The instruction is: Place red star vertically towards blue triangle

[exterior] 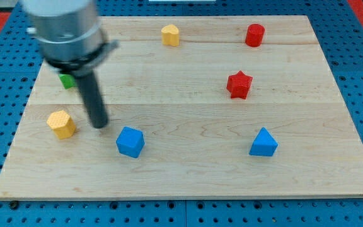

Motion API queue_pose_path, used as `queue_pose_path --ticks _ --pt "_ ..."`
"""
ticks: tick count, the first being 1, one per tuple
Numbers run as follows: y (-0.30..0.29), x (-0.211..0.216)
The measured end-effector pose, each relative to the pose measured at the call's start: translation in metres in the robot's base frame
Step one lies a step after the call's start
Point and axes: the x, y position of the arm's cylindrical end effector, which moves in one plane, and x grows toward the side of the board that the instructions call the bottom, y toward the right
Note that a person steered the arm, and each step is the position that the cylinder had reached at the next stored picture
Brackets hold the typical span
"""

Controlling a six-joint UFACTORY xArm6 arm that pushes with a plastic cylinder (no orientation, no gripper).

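Down near the worktop's bottom edge sits the blue cube-like block, left of centre, and along that same low band, well to the right, the blue triangular block. There's the red star-shaped block, up and slightly left of the blue triangle, in the right half of the pale wooden worktop and well apart from it. Bare wood between those two, nothing in the lane. Up by the top edge, a red cylinder-like block towards the right corner and a yellow heart-like block nearer the middle. Over on the left edge, a yellow hexagonal block, and a small green block half hidden behind the arm, shape unclear. Wide open wood through the centre. The arm comes in from the top left corner, grey housing blurred, its dark rod standing nearly upright. My tip is down on the wood just beside the yellow hexagon, on its right, and up-left of the blue cube, far across from the red star. The tool is a plain rod, with no jaws, holding nothing.
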Motion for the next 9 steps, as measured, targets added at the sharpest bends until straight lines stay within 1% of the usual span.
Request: queue_pose_path --ticks 1,2,3,4,5,6,7,8,9 --pt "-0.004 -0.003" --pt "-0.014 -0.018" --pt "-0.021 0.024" --pt "-0.026 0.023" --pt "0.002 0.024" --pt "0.012 0.01" --pt "0.034 -0.018" --pt "0.034 -0.02" --pt "0.046 -0.019"
